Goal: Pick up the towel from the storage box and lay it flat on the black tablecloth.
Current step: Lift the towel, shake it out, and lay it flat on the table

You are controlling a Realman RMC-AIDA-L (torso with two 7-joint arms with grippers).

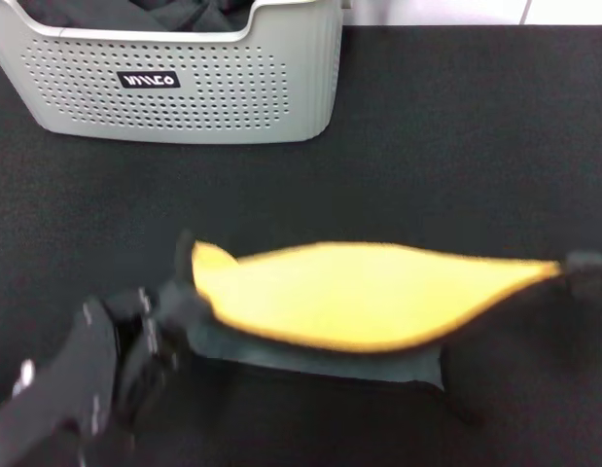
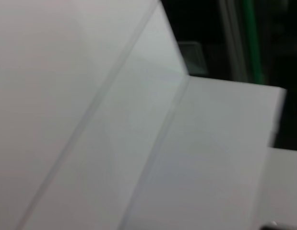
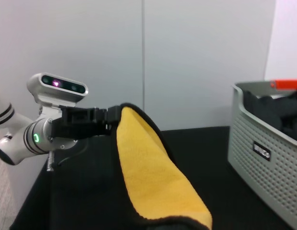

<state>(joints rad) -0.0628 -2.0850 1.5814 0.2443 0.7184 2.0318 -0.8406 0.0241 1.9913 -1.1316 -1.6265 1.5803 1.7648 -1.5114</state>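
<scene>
The towel (image 1: 349,297) hangs stretched out sideways high above the black tablecloth (image 1: 456,146), orange-yellow side up, with its grey-green side showing along the near edge. My left gripper (image 1: 187,270) is shut on its left corner, and my right gripper (image 1: 579,267) is shut on its right corner. In the right wrist view the towel (image 3: 153,177) runs away toward the left gripper (image 3: 111,118), which pinches the far corner. The storage box (image 1: 184,88) stands at the back left, well behind the towel. The left wrist view shows pale wall panels and a dark area at the upper right.
A dark cloth bundle (image 1: 174,12) lies inside the storage box (image 3: 263,158). The black tablecloth (image 3: 210,143) stretches out bare to the right of the box and in front of it. White wall panels stand behind the table.
</scene>
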